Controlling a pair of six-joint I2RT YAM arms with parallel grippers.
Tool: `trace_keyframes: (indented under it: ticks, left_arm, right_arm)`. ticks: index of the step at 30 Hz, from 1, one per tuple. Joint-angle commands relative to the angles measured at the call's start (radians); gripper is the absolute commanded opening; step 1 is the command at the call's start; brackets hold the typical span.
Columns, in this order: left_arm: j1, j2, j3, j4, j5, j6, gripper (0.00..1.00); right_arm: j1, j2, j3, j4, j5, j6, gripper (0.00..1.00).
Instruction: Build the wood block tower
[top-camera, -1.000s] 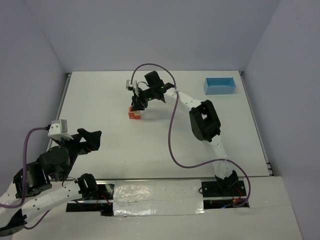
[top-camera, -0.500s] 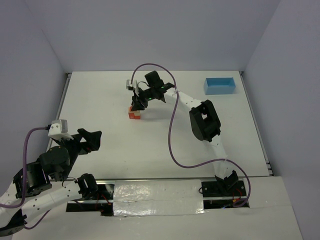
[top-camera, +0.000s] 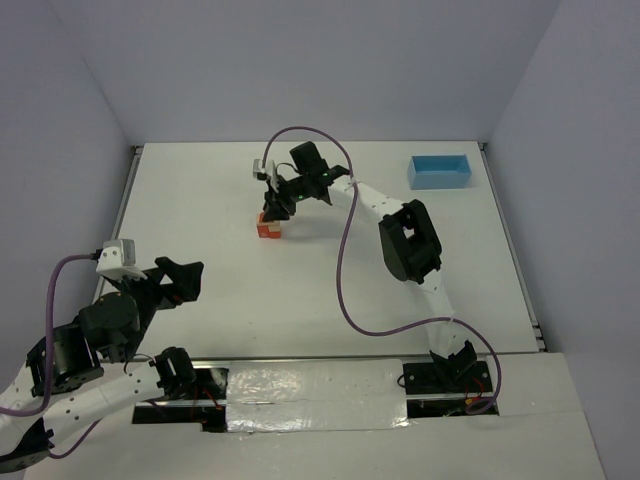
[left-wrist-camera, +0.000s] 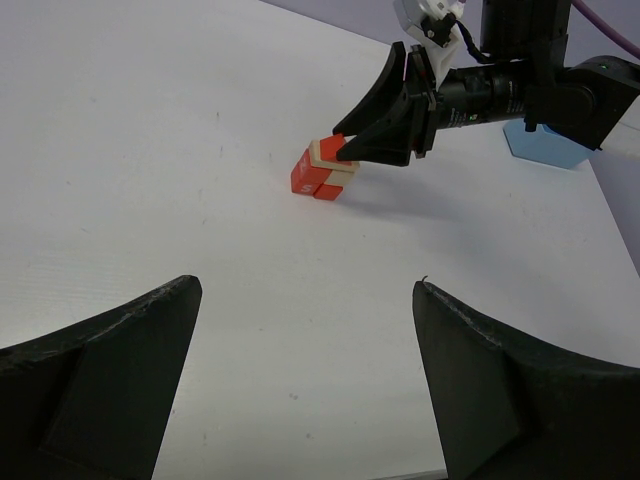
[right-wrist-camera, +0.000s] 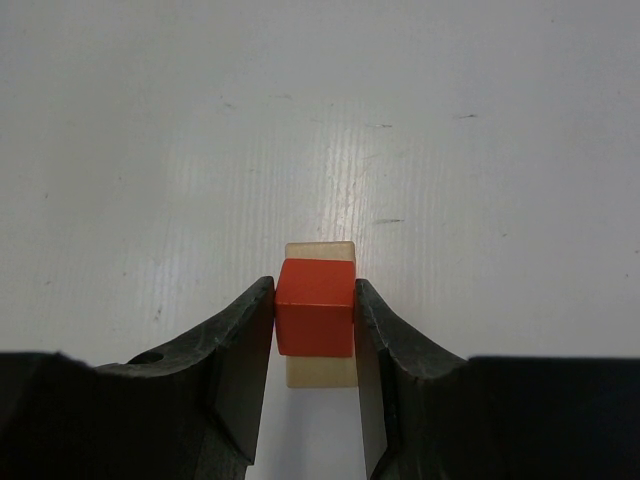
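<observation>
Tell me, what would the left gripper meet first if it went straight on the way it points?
Probably the right gripper or its arm, above the tower; depth is unclear.

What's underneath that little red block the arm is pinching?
A pale tan block lies directly under the red block in the right end effector, with red cubes beneath on the table. The fingers hide whether red and tan touch.
</observation>
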Motion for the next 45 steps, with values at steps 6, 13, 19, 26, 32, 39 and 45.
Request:
trace_keyframes:
  ticks: [6, 13, 19, 26, 32, 39, 45]
  left_arm:
    - [-0.004, -0.009, -0.007, 0.051, 0.007, 0.027, 0.99]
    - [-0.004, -0.009, -0.007, 0.054, 0.009, 0.030, 0.99]
    - [-0.004, -0.011, -0.007, 0.054, 0.009, 0.030, 0.99]
    - [-0.004, -0.008, -0.005, 0.052, 0.005, 0.027, 0.99]
    - [-0.004, -0.009, -0.007, 0.048, -0.004, 0.021, 1.00]
    - [-0.004, 0.104, 0.053, -0.164, -0.194, -0.231, 1.00]
    - [0.032, 0.435, 0.134, -0.268, -0.205, -0.312, 0.99]
  right_arm:
    - [-0.015, -0.047, -0.012, 0.008, -0.001, 0.002, 0.40]
    - [-0.015, -0.048, -0.012, 0.005, -0.007, -0.003, 0.44]
    - [-0.014, -0.050, -0.015, 0.004, -0.013, 0.000, 0.58]
    - [-0.015, -0.081, -0.036, 0.037, -0.042, 0.025, 1.00]
    - [-0.035, -0.183, -0.085, 0.077, -0.045, 0.078, 1.00]
    - [-0.071, -0.718, -0.612, 0.309, 0.601, 0.608, 1.00]
    - [-0.072, -1.372, -0.994, -0.008, 1.099, 0.919, 1.00]
